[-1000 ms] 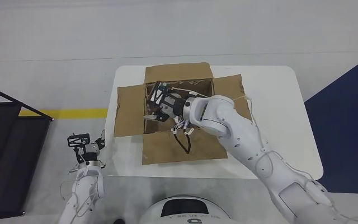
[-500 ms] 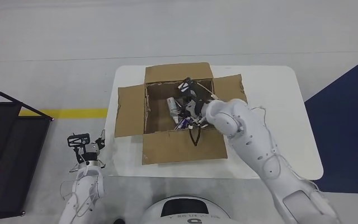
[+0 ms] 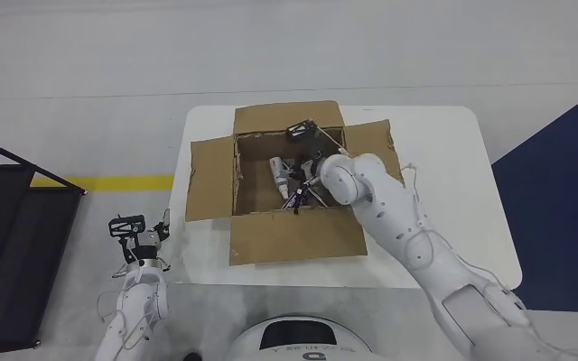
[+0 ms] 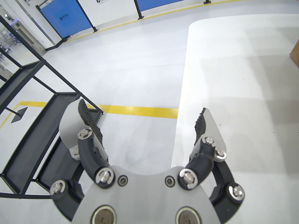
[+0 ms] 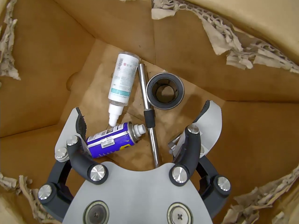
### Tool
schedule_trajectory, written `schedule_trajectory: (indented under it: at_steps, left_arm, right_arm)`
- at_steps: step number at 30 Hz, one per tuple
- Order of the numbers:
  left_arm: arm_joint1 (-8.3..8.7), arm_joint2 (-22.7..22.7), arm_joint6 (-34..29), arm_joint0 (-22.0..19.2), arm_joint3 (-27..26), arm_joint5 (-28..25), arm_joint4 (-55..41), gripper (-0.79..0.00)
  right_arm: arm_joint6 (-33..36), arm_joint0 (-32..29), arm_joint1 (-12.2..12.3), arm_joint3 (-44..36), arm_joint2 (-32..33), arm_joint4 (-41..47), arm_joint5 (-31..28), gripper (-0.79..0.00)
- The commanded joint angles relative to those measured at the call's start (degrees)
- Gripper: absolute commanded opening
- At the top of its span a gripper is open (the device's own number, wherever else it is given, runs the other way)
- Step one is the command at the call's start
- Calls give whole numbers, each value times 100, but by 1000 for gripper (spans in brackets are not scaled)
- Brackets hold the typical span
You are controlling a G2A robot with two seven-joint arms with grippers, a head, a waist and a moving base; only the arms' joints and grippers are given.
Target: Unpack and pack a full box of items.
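Unpacking is judged in hand: right gripper [image 5: 143, 110], fingers spread, empty, is held inside the box [image 3: 209, 180] on the table [image 3: 442, 180], over a metal rod [image 5: 143, 78]; descent and closure are needed. Left gripper [image 4: 142, 107], likewise spread, near-left.

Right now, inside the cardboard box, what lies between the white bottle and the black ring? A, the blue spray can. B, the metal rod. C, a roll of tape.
B: in the right wrist view the metal rod lies on the floor of the cardboard box between the white bottle and the black ring. The blue spray can lies by the bottle's nozzle end instead.
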Motion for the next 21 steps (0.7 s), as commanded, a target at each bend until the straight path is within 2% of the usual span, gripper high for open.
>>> schedule_trajectory:
  at_steps: [1,5,7,12,21]
  left_arm:
    - [0,0,0,0,0,0,0,0]
    - [0,0,0,0,0,0,0,0]
    - [0,0,0,0,0,0,0,0]
    - [0,0,0,0,0,0,0,0]
    - [0,0,0,0,0,0,0,0]
  right_arm:
    - [14,153,-79,216,-142,-5,197,-46]
    - [-103,343,-217,562,-329,152,277,-117]
    - [-145,433,-275,792,-382,206,326,-203]
    - [-243,632,-418,1276,-528,307,381,-339]
    - [-372,831,-598,1760,-654,329,468,-480]
